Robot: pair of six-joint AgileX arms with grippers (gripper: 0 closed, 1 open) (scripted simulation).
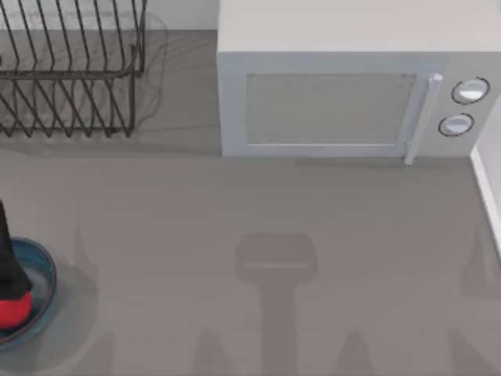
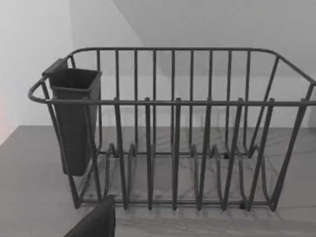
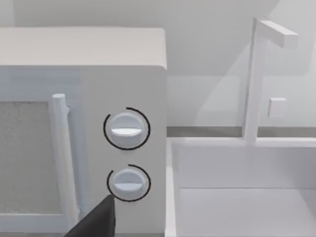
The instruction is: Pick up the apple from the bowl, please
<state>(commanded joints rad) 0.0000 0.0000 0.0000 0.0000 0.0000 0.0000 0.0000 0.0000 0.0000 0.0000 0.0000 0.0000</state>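
Apple (image 1: 11, 310) sits in the blue bowl (image 1: 45, 270) at the surface's far left edge, right under our left hand (image 1: 9, 270), dark against it. Can't tell if it's gripping yet. Right arm's parked, well apart.

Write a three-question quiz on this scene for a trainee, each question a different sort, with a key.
1. True or false: the apple lies inside the bowl.
2. Which stands at the table's back left in the top view? A) microwave B) dish rack C) sink
3. Fill in: the microwave's front carries two round ____ beside its door handle.

Key: 1 true; 2 B; 3 knobs.
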